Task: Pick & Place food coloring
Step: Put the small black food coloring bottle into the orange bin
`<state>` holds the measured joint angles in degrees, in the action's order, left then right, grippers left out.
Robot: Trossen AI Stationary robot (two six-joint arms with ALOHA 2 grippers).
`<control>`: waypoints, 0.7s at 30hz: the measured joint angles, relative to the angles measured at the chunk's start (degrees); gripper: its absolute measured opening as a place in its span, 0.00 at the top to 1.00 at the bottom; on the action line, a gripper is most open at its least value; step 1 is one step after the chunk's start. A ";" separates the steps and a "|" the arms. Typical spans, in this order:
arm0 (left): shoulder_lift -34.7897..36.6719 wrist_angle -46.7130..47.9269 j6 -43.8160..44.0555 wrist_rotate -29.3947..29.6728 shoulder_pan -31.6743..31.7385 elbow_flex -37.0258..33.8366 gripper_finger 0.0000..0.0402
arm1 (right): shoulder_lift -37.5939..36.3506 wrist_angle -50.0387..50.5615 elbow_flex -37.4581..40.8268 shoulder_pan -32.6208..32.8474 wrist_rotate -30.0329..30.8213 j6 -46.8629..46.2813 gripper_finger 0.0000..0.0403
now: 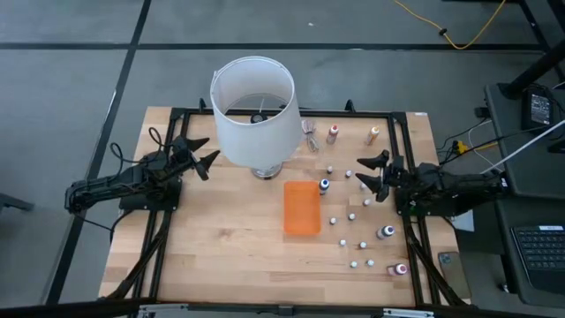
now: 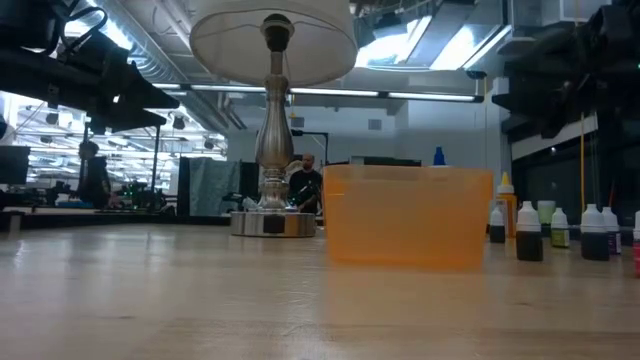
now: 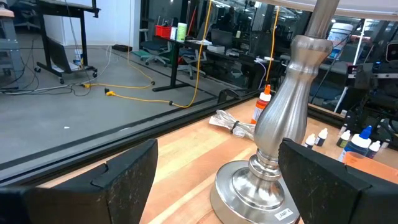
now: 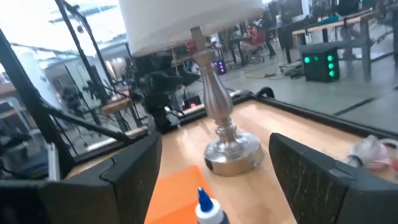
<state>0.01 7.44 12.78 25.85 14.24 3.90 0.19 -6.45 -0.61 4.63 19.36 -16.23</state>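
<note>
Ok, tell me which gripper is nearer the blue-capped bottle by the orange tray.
The right. The right gripper hovers just off the blue-capped bottle, jaws open toward it. The left gripper sits across the table, beyond the lamp, well away from it.

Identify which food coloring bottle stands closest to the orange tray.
The blue-capped bottle, just off the orange tray's far right corner. It also shows in front of the open right gripper. The other bottles stand farther right.

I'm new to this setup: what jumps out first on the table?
A lamp with a big white lampshade stands toward the table's back, left of centre. An orange tray lies mid-table, with tiny food coloring bottles scattered to its right. The right pincer hangs open over those bottles, the left pincer open beside the lamp.
</note>
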 joint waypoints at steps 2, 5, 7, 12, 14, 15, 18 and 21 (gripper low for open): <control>0.00 0.00 0.00 0.00 0.00 0.00 0.20 | 0.44 0.57 -2.11 0.00 0.01 1.57 0.26; 0.00 0.00 0.00 0.00 0.00 0.00 0.20 | 1.58 1.64 -6.58 -0.01 -0.06 5.93 0.26; 0.00 0.00 0.00 0.00 0.00 0.00 0.20 | 2.85 2.56 -9.46 0.00 0.01 7.59 0.26; 0.00 0.00 0.00 0.00 0.00 0.00 0.20 | 7.07 7.18 -17.57 -0.01 0.01 7.69 0.26; 0.00 0.00 0.00 0.00 0.00 -0.01 0.20 | 9.31 10.32 -21.48 0.01 0.01 8.55 0.26; 0.00 0.00 0.00 0.00 0.00 0.00 0.20 | 10.55 11.82 -23.65 0.01 0.05 9.20 0.26; 0.00 0.00 -0.01 0.00 0.00 -0.01 0.20 | 14.61 15.19 -30.02 0.00 0.06 10.58 0.26; 0.00 -0.01 0.00 0.00 0.00 -0.01 0.20 | 18.97 18.54 -36.23 -0.01 0.44 10.63 0.26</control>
<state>0.01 7.44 12.78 25.85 14.24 3.89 19.16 12.09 -36.84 4.62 19.80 -5.61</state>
